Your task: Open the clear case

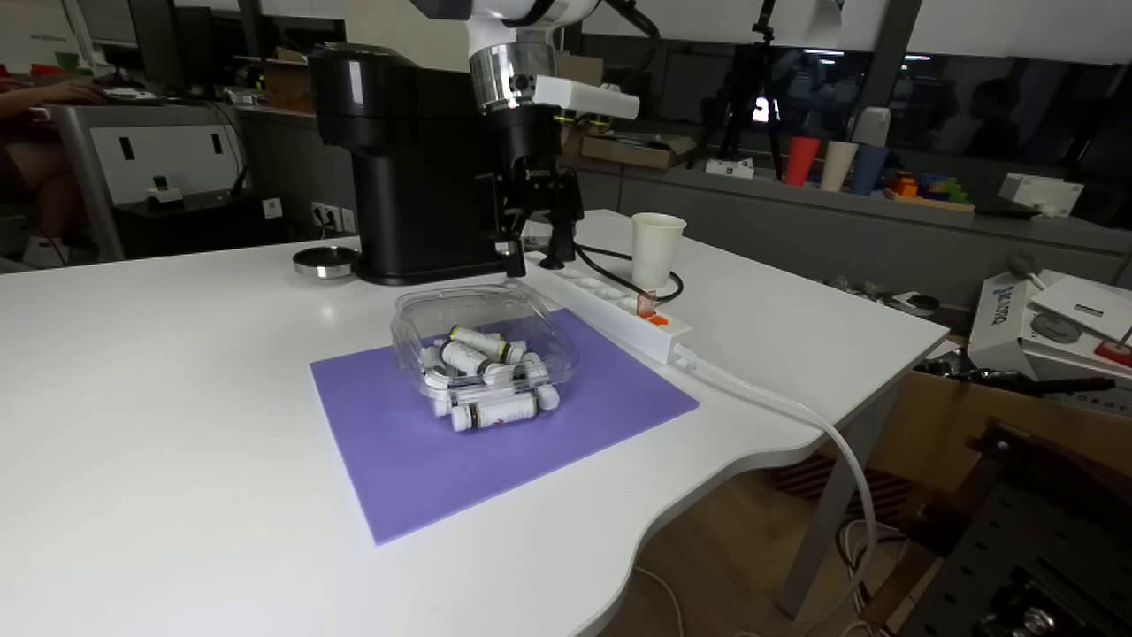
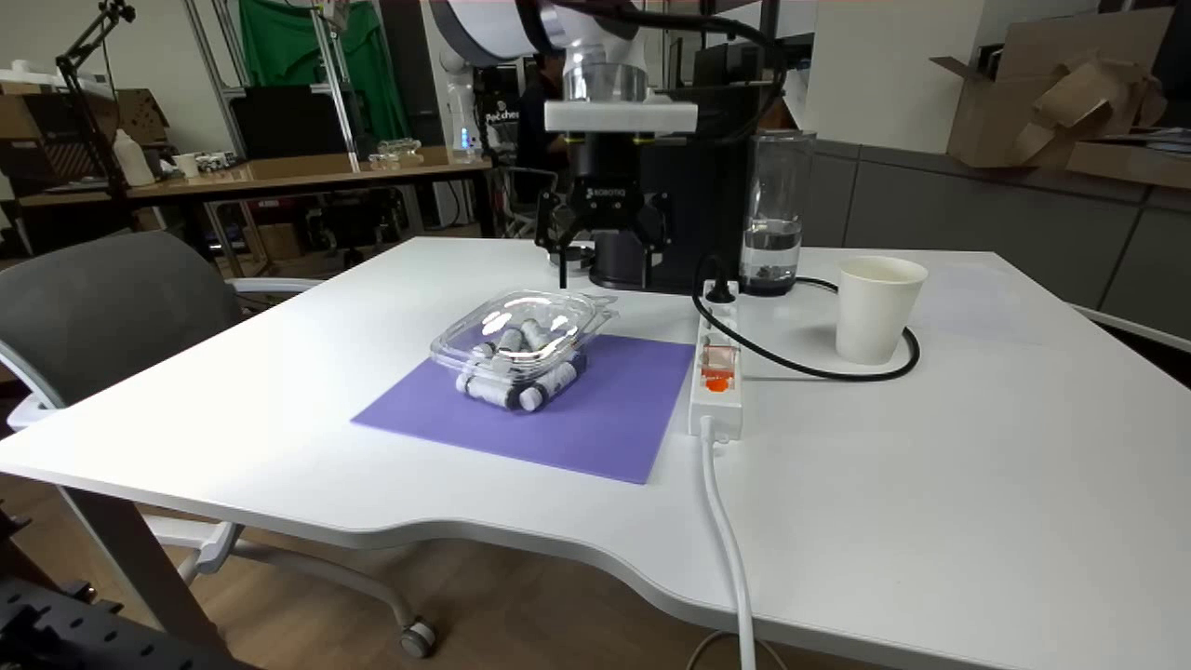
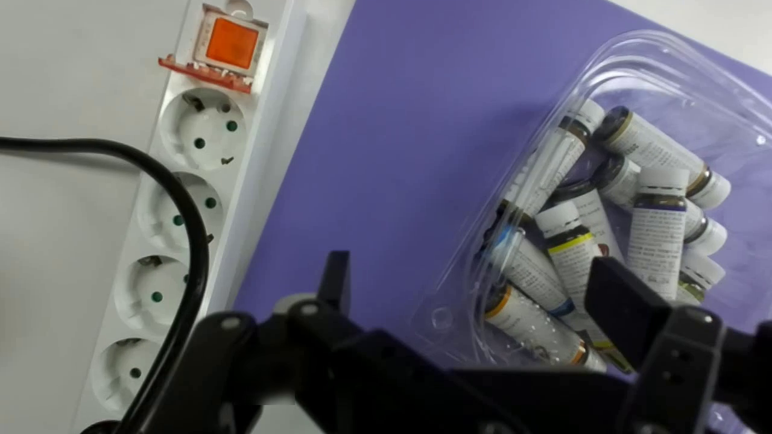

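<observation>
The clear case (image 1: 409, 341) lies on the purple mat (image 1: 424, 478) with its transparent lid down. It also shows in an exterior view (image 2: 456, 340). Several small white-labelled bottles (image 2: 488, 389) lie inside it. In the wrist view the case (image 3: 512, 163) fills the right side, and its corner tab (image 3: 442, 319) points down-left. My gripper (image 1: 534, 262) is open and empty, pointing down, above the tabletop by the tab end of the case. It also shows in an exterior view (image 2: 605, 277). In the wrist view the tab appears between the open fingers (image 3: 467, 274); contact is not visible.
A white power strip (image 1: 610, 310) with a black cable (image 2: 782, 363) runs beside the mat. A white paper cup (image 1: 656, 252) stands beyond it. A black coffee machine (image 1: 416, 168) and its water tank (image 2: 770, 233) stand behind the gripper, with a metal dish (image 1: 325, 262) nearby.
</observation>
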